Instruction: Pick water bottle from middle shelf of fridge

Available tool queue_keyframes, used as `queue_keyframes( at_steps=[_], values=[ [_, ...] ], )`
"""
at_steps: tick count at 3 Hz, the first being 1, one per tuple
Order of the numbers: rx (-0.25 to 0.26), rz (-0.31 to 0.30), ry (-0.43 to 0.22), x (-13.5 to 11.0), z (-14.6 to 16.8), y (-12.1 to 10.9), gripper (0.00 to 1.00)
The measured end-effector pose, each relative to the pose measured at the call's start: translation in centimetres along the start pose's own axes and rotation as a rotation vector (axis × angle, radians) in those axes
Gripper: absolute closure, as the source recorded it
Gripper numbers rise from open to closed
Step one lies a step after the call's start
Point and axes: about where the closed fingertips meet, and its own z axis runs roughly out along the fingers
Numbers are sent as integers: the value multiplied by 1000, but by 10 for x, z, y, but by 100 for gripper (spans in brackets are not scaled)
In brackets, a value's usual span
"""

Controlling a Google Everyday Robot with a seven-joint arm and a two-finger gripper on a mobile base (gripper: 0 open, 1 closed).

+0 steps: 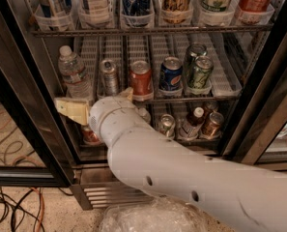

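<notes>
the pick is not yet made: the clear ribbed plastic water bottle with the white screw cap stands upright just above the cream-coloured end effector, at the near left end of the wire middle shelf with white slotted lane tracks, and nothing lifts or tilts it. the end effector sits low at the shelf's front edge, under the bottle's base rather than around its body, and it is fully open; it does not appear to hold anything. what looks left is to rise to the bottle's body, close on it and draw it out of the stainless-steel, black-framed drinks fridge. to the end effector's upper right a row of short cans, silver, red, blue and green, fills the other lanes close by, so room is tight on that side. the thick white arm trails back below and to the right. further below lies a speckled floor with loose black and orange cables.
</notes>
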Motion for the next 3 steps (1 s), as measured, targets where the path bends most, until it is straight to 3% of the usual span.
queue_keyframes(
  at_steps=[1, 2, 3],
  values=[
    [-13, 9, 13, -3, 7, 22, 0],
    [-9, -19, 43, -3, 12, 39, 0],
    [21, -27, 99, 0, 24, 56, 0]
  ],
)
